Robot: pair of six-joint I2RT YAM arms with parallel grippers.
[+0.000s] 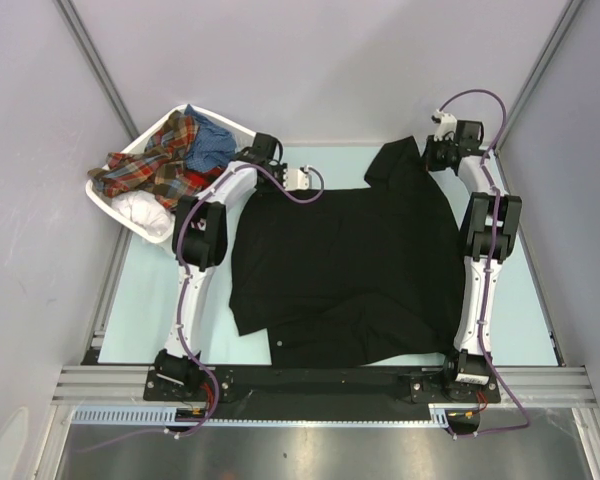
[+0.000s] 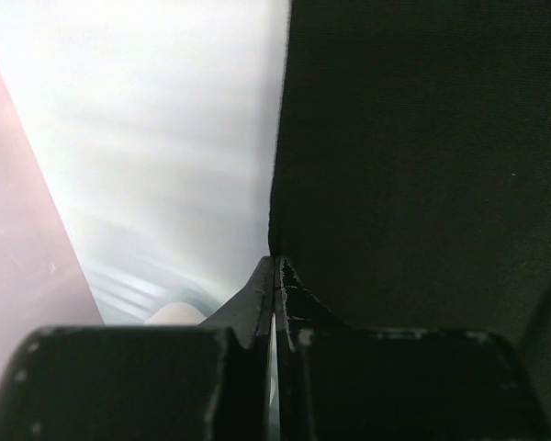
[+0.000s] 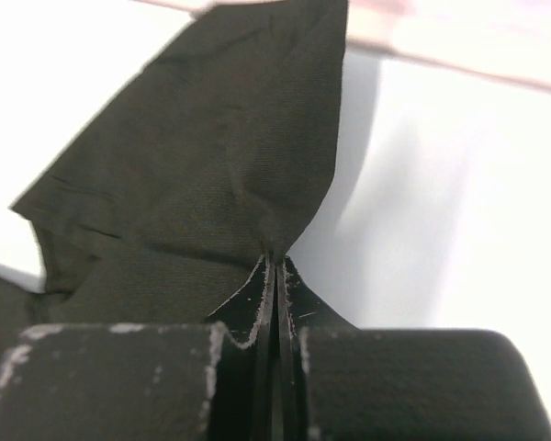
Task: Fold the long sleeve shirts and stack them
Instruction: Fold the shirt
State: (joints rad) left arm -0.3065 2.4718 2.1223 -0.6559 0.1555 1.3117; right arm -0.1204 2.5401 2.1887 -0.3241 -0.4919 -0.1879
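Beside the white slatted plastic basket point(image 1: 150, 134), on its right, the large plain black long sleeve shirt point(image 1: 350, 260) lies spread on the pale surface point(image 1: 140, 300). Nearer the basket the left tool point(image 2: 275, 271), and well away from it the right tool point(image 3: 274, 266), each pinch shut on the shirt's far edge; its body runs from both toward the near side

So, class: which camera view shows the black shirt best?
The top external view: almost the whole black shirt lies spread on the table there. The left wrist view shows only an edge; the right wrist view only a pinched corner.
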